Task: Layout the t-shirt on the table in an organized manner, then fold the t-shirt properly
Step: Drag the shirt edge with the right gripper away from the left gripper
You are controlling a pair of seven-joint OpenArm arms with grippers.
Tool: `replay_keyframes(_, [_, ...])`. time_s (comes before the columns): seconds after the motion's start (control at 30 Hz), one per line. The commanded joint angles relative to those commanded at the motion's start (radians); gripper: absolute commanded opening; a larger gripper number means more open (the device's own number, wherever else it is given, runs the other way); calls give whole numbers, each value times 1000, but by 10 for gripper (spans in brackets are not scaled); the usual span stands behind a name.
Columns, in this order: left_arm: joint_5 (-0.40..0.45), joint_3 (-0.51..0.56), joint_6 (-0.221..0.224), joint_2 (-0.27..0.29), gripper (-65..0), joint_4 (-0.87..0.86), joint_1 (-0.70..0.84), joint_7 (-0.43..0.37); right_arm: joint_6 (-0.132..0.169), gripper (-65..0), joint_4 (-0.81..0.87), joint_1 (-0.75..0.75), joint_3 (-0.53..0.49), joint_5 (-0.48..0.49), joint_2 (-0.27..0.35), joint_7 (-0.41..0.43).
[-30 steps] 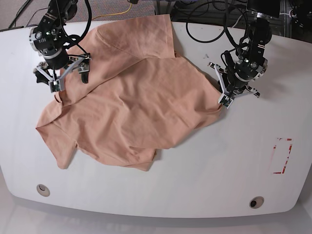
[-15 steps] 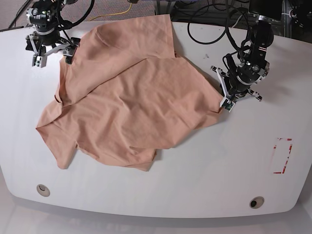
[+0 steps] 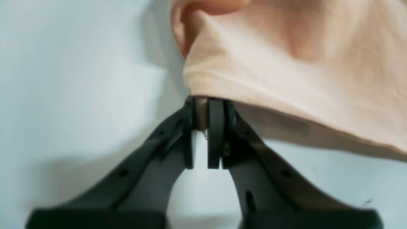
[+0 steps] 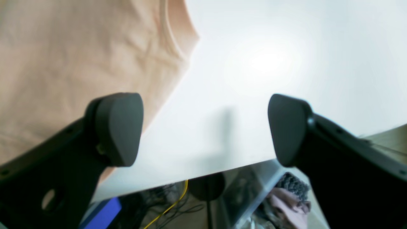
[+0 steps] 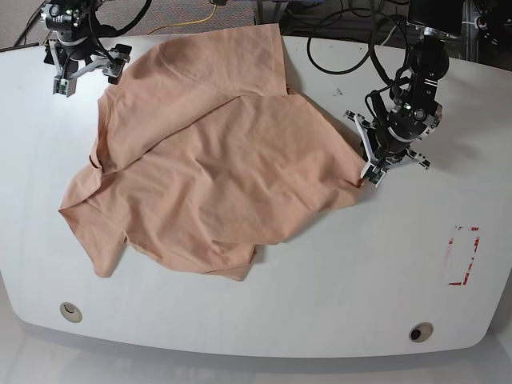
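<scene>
While the right end effector (image 4: 205,130) tilts tableward | spread; left (image 3: 200,133) pinches t-shirt (image 5: 216,168)

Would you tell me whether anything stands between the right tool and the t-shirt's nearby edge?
Nothing visible stands between the right tool and the t-shirt; its open jaws straddle white tabletop, with one jaw overlapping the cloth in the right wrist view.

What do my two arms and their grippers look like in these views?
Both arms are black with silvery metal parts and dark cables looping near them. The left gripper has slim black fingers with straight, narrow tips; the right gripper's broad, dark fingers show rounded ends.
</scene>
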Motion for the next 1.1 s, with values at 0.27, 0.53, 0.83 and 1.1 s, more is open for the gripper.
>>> replay_keyframes(0.27, [0,0,0,0,-619,0,0,0,0,-59,-86,-21,-37,44,0,0])
replay_keyframes(0.53, [0,0,0,0,-619,0,0,0,0,-59,-101,-37,-83,78,0,0])
replay_keyframes(0.83, [0,-2,0,0,-619,0,2,0,0,-59,-101,-49,-149,141,0,0])
replay_keyframes(1.1, [0,-2,0,0,-619,0,2,0,0,-59,-103,-49,-196,143,0,0])
